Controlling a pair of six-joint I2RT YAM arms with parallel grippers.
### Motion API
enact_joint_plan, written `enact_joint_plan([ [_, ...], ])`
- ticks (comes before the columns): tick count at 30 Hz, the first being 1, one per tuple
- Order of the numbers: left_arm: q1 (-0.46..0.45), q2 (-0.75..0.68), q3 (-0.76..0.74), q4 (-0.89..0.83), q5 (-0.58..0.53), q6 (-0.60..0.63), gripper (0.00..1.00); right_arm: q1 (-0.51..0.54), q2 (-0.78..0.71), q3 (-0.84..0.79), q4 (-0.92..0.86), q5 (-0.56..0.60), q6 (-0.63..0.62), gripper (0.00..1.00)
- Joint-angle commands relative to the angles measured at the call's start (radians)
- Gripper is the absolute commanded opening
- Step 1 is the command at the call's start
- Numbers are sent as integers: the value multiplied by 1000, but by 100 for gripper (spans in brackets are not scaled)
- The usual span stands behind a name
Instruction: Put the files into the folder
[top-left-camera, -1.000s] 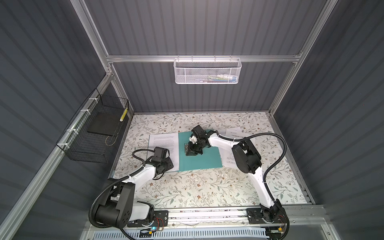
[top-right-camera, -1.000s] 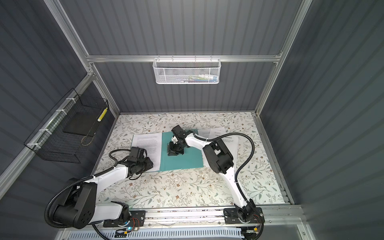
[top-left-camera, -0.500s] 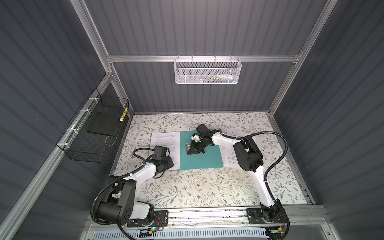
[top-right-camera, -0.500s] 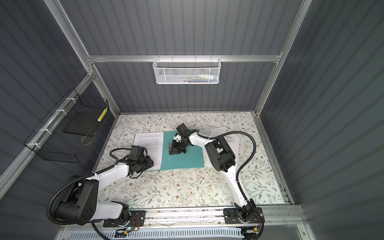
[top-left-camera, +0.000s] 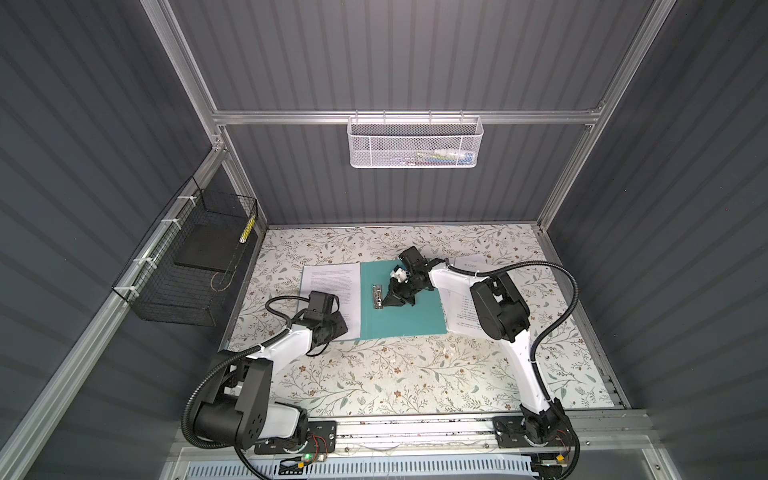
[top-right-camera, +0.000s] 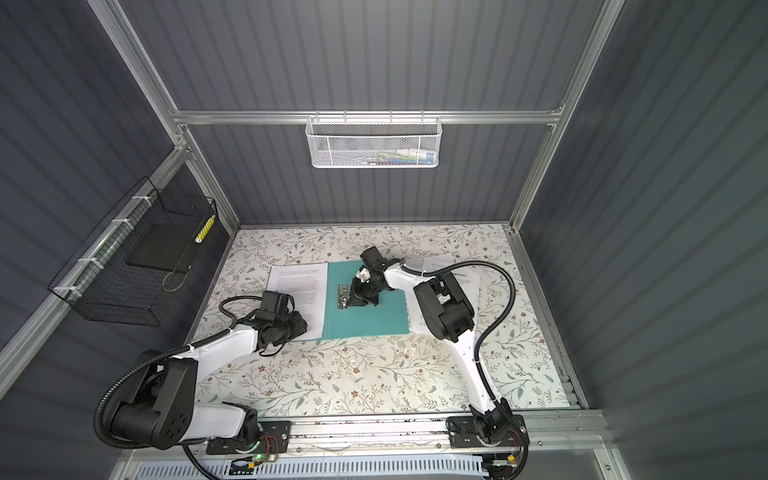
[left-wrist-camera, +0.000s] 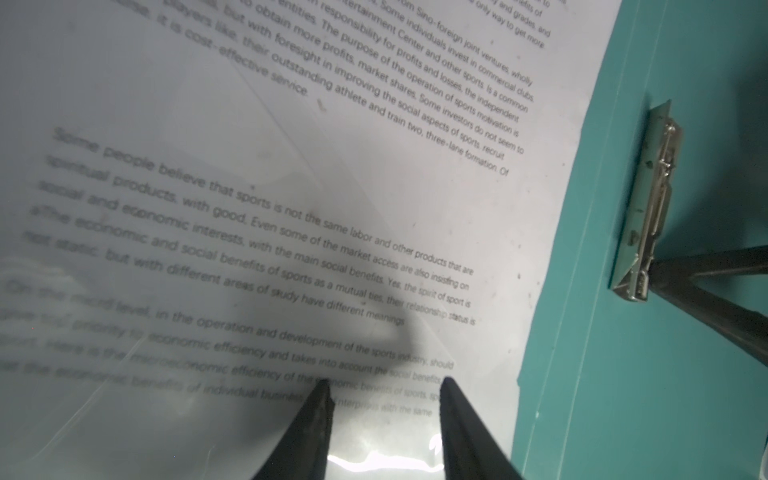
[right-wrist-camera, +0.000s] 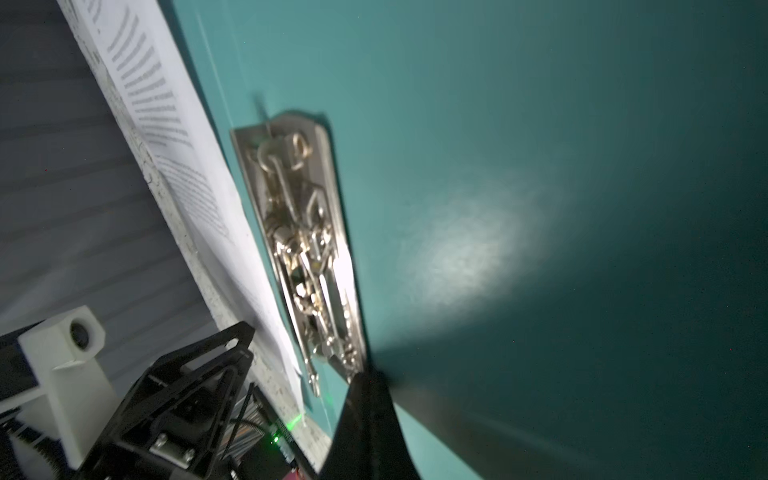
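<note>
One clip bar (left-wrist-camera: 648, 199) in the folder (top-left-camera: 407, 320) runs front-to-back: closed right fingers (right-wrist-camera: 365, 415) touch its near end, half-spread left fingers (left-wrist-camera: 465, 428) sit over the files (left-wrist-camera: 291, 166) alongside.

A white wire-mesh basket (top-left-camera: 361, 154) hangs from the aluminium crossbar (top-left-camera: 282, 117) on the back wall of dark grey ribbed panels (top-left-camera: 374, 54). It holds a few small coloured items (top-left-camera: 444, 157), too small to identify. At the left of both top views, a black wire-grid basket (top-left-camera: 166, 301) holds a dark grey flat slab (top-left-camera: 208, 249), with a yellow-and-white striped stick (top-left-camera: 247, 230) at its far corner. Below lies a pale table cover printed with leafy sprigs and small brown flowers (top-left-camera: 395, 374). Small white scraps (top-left-camera: 448, 351) lie on it, right of centre.
</note>
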Motion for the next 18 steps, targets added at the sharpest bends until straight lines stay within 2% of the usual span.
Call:
enact_joint_plan([
  [1, 9, 51, -25, -127, -13, -13, 44, 0, -16, -53, -76, 126, -35, 0],
  [4, 9, 52, -25, -124, -12, -13, 44, 4, -55, -80, -13, 95, -17, 2],
  [5, 9, 52, -25, -123, -11, -13, 44, 3, -59, -78, 3, 76, -7, 7],
  [7, 9, 57, -22, -124, -6, -11, 45, 5, -81, -96, 47, 58, 29, 12],
  [9, 9, 59, -22, -126, -2, -8, 45, 8, -97, -107, 115, 36, 57, 13],
  [18, 11, 48, -28, -119, 7, -6, 45, 40, -70, -71, 149, -2, 104, 19],
])
